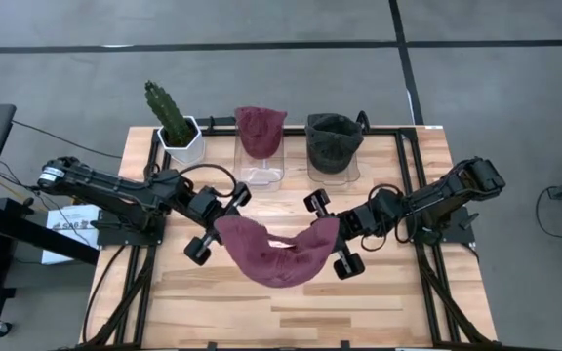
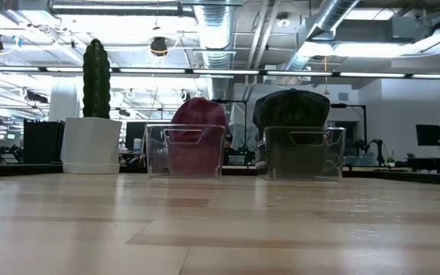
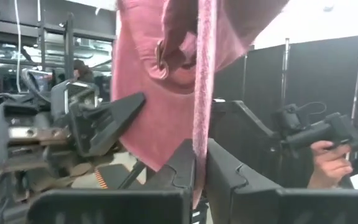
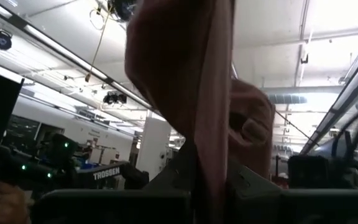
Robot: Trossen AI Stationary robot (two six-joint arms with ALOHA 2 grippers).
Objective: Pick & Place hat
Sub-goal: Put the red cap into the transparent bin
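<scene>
- Maroon beanie point(image 1: 279, 255) stretched in the air between both grippers, sagging over mid-bench point(image 1: 379, 302).
- Left gripper point(image 1: 224, 220) with jaws pinched on the beanie's left edge.
- Right gripper point(image 1: 332, 232) with jaws clamped on its right edge.
- Behind: clear bins holding a second maroon hat point(image 1: 260, 130) and a dark hat point(image 1: 333, 141); potted cactus point(image 1: 176, 122) beside.
- "TROSSEN" readable on gear point(image 4: 107, 175) in the right wrist view.

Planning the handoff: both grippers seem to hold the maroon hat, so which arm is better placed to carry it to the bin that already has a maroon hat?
Probably the left. Both the left gripper and right gripper are shut on the stretched maroon hat, but the maroon-hat bin stands on the left arm's side of centre.
</scene>
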